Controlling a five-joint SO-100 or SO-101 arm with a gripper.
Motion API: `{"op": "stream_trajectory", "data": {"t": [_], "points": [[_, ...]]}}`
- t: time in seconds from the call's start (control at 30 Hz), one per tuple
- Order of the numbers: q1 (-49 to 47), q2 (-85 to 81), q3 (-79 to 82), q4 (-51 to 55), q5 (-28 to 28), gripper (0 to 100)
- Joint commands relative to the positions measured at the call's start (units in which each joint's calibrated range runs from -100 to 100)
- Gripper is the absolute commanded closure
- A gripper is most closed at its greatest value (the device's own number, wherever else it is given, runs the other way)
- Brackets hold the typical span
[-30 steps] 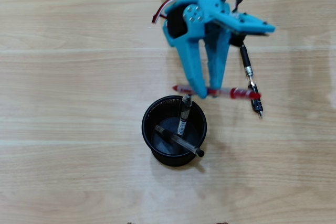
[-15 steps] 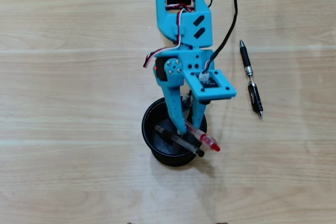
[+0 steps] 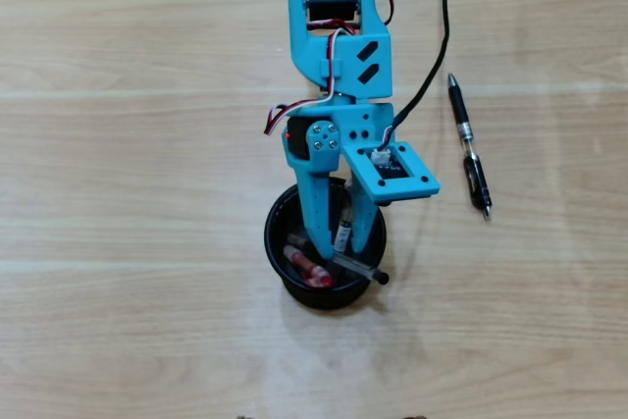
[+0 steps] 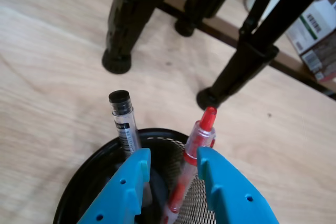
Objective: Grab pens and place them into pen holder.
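Observation:
Over the black mesh pen holder my blue gripper points forward, tilted a little down, its fingers reaching into the cup. The jaws are open. A red pen is inside the holder; in the wrist view the red pen stands between the fingers, leaning close to the right fingertip, above the holder's rim. A clear pen with a black cap stands in the cup at the left. Another clear pen lies slanted across the rim. A black pen lies on the wooden table, right of the arm.
A black cable runs down from the top edge to the wrist camera mount. In the wrist view, black stand legs rise beyond the holder, and a cardboard box sits at the far right.
The gripper carried the red pen from beside the black pen to over the holder, then opened. The red pen has dropped from the rim into the cup.

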Motion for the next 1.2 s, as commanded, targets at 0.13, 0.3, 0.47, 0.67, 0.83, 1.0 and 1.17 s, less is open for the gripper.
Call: {"op": "stream_trajectory", "data": {"t": [0.13, 0.3, 0.47, 0.67, 0.83, 1.0, 1.17], "points": [[0.7, -5.2, -1.6, -0.7, 0.5, 89], [-1.0, -15.0, 0.4, 8.1, 0.5, 89], [-4.5, -24.1, 1.8, 27.7, 2.9, 89], [-12.9, -24.1, 2.7, 46.1, 6.9, 89], [-20.0, -19.5, 10.5, 48.3, 6.7, 89], [-24.7, -13.6, 15.0, 48.3, -0.9, 89], [-28.1, -9.4, 14.5, 47.2, -8.1, 89]]}}
